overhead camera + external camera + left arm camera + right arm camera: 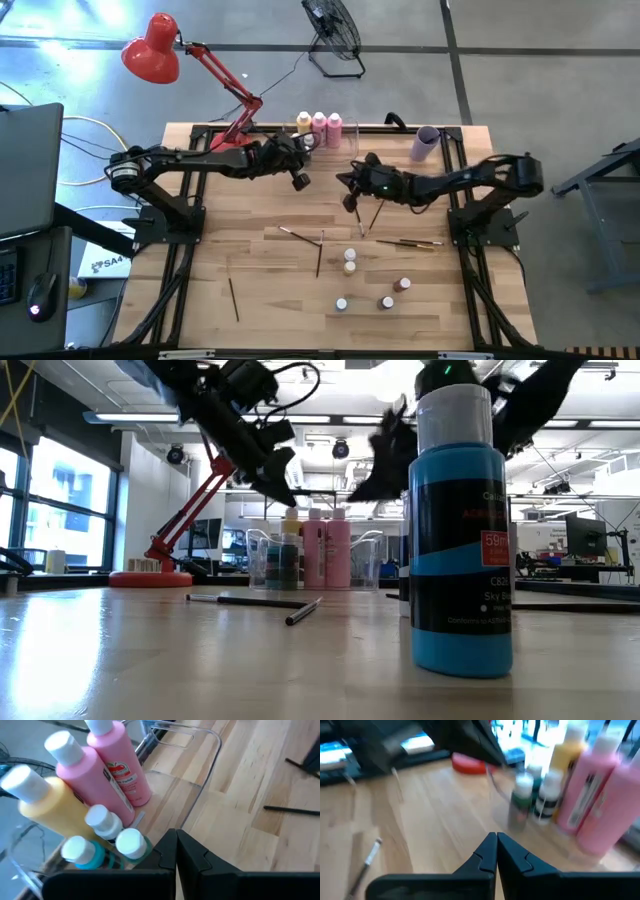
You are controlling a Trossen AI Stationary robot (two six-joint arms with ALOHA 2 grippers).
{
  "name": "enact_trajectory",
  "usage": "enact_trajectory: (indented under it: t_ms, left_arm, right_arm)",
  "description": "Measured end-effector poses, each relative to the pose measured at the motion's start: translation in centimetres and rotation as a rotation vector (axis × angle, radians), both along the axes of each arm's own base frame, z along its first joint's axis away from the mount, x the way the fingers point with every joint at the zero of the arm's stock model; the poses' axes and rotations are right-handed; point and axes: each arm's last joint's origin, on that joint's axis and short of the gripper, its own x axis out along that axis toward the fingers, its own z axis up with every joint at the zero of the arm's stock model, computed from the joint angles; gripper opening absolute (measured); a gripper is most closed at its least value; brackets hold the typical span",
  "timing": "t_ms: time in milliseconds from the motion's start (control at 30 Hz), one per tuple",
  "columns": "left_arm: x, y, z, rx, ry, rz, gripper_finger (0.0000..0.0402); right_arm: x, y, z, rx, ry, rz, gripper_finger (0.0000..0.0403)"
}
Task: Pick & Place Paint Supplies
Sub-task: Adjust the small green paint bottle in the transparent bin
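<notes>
Both grippers closed and empty, above mid-table beside the bin.
Left gripper [299, 181] and right gripper [350, 201] hold nothing; tall bottles [319, 124] and some tiny ones [104, 821] sit in the clear bin [202, 790], while small bottles [350, 267] and brushes [319, 253] remain scattered.

Both arms reach inward above the middle of the table, grippers empty.

The left arm extends from its base toward the centre, its left gripper [299, 181] held aloft with fingers [167, 852] pressed together. The right arm stretches in from the opposite side, its right gripper [349, 202] likewise closed, fingers [490, 851] touching.
</notes>
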Motion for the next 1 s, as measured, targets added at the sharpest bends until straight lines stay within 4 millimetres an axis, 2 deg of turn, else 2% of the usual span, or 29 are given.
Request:
enact_trajectory:
  t_ms: [167,300,533,833,1000]
  left_arm:
    - [0.2,0.3,2.1,-0.014,0.056,0.005,0.0000]
    - [-0.3,1.1,2.7,-0.045,0.084,0.042,0.0000]
    - [-1.1,2.7,1.6,-0.201,0.112,0.040,0.0000]
    - [0.1,3.0,0.9,-0.244,0.054,-0.037,0.0000]
    - [1.1,3.5,0.5,-0.220,-0.014,-0.017,0.0000]
  right_arm:
    - [-1.6,0.8,2.7,-0.040,0.000,-0.011,0.0002]
    - [-3.0,0.9,4.1,-0.044,0.015,-0.039,0.0002]
    - [-4.3,1.1,5.2,-0.040,0.041,-0.042,0.0002]
    - [-4.5,1.2,5.6,-0.047,0.025,-0.037,0.0002]
    - [-4.5,1.2,5.6,-0.048,0.025,-0.040,0.0002]
